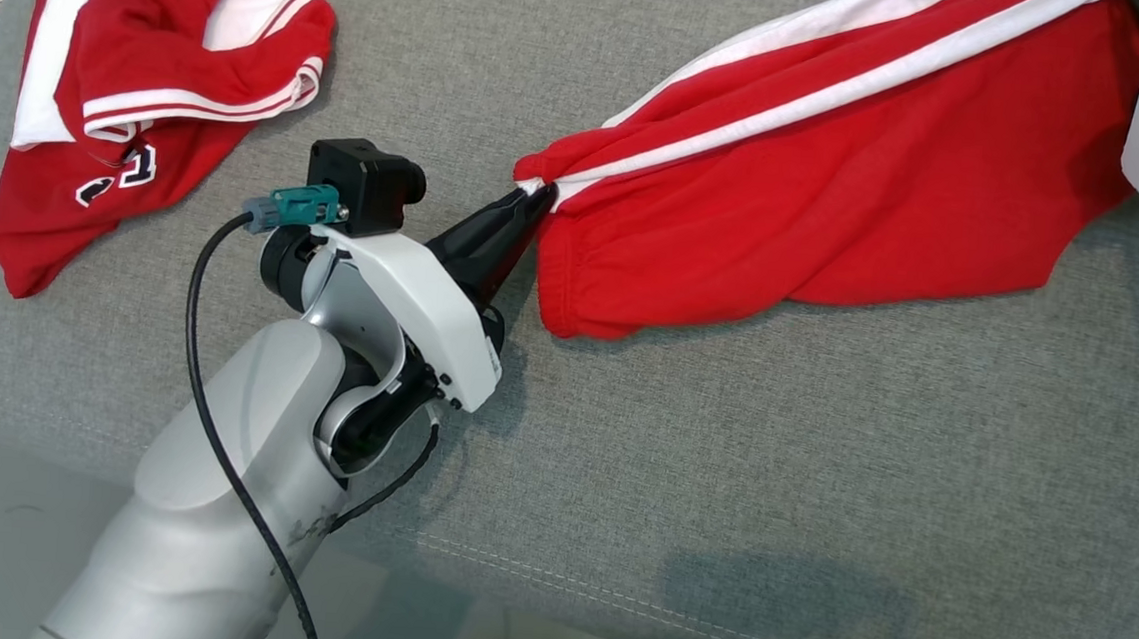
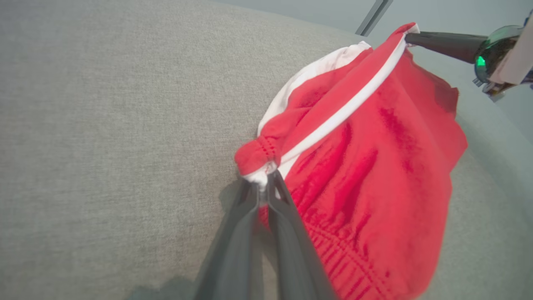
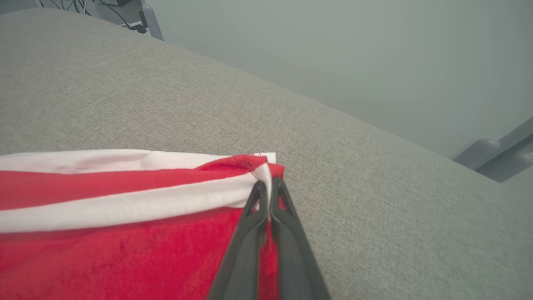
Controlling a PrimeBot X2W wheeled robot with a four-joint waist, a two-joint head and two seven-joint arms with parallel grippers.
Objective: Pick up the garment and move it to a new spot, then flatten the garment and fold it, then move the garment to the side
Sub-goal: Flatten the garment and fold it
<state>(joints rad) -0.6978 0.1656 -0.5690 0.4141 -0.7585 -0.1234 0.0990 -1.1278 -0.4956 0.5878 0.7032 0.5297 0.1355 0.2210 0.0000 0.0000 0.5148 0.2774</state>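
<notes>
At your far left, a crumpled red-and-white jersey with dark numerals (image 1: 145, 79) lies on the grey woven fabric surface (image 1: 718, 490), well apart from the work. Next, your left gripper (image 1: 536, 200) is clenched on one bunched corner of the red cloth garment with white stripes (image 1: 840, 178), by its gathered elastic edge. The garment stretches across to the upper right, with its stripes taut along the top and its lower part sagging down to the grey surface. At the far end, your right gripper (image 3: 268, 187) pinches the opposite corner, its fingers closed on the white stripe.
</notes>
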